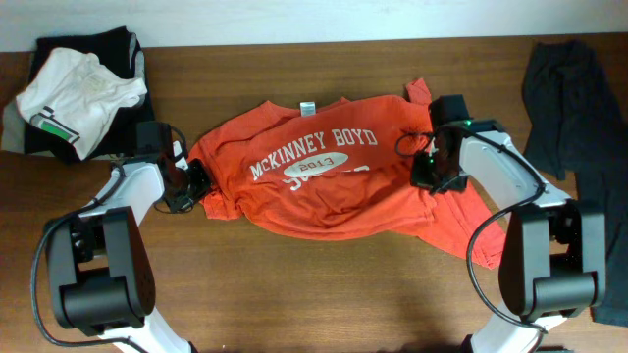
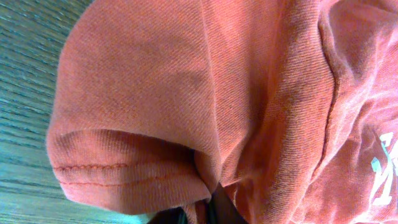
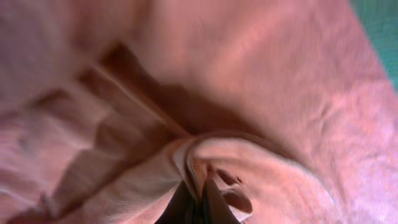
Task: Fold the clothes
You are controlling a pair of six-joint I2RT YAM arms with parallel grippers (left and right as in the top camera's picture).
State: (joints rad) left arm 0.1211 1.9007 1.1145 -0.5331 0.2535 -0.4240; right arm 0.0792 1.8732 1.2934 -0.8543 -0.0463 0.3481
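The red-orange T-shirt (image 1: 324,181) with white "McKINNEY BOYD" lettering and a "2013" oval lies crumpled at the middle of the wooden table. My left gripper (image 1: 193,183) is shut on the shirt's left sleeve; the sleeve hem fills the left wrist view (image 2: 124,168), pinched between dark fingertips (image 2: 208,208). My right gripper (image 1: 429,169) is shut on the shirt's right side; the right wrist view shows a fold of cloth (image 3: 205,155) clamped between the fingertips (image 3: 199,199). The shirt's lower right part trails out under the right arm.
A white T-shirt with a green stripe (image 1: 74,93) lies on dark cloth (image 1: 113,49) at the back left. A dark grey-black garment (image 1: 569,88) hangs along the right edge. Bare wood table (image 1: 324,284) runs along the front.
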